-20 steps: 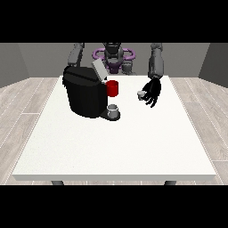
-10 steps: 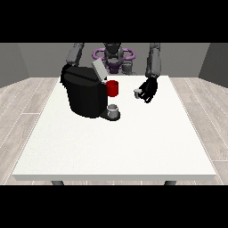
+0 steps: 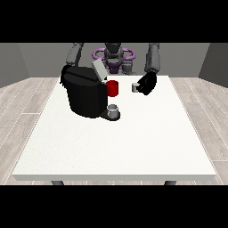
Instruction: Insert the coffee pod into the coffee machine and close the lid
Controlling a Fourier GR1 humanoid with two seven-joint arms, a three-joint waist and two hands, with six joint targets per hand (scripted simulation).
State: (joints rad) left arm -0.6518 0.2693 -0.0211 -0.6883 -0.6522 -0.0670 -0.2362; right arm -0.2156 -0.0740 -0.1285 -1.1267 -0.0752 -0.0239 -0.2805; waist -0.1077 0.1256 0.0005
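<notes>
A: Grey walls and a wood-plank floor ran behind the white desk (image 3: pixel 133 147). We had the black coffee machine (image 3: pixel 84 95) on the desk's far part, toward the view's left, with its lid (image 3: pixel 99 70) tilted up and open.

B: Cups?

A: We saw a red cup (image 3: pixel 113 88) just beside the machine's upper front, and a small grey cup (image 3: pixel 114 110) on the machine's base below it.

B: And the pod?

A: We logged the coffee pod (image 3: pixel 135 87) as a small pale cylinder at the fingertips of the hand at the view's right (image 3: pixel 147 83), right of the red cup and apart from it. It looked held above the desk, well short of the machine's opening.

B: Hand state?

A: Fingers curled in toward the pod, pinching it from the right side. We couldn't make out more than that.

B: Other hand?

A: We only saw that arm (image 3: pixel 74 54) come down behind the machine. The hand itself was hidden behind the machine body, so we couldn't tell its state.
</notes>
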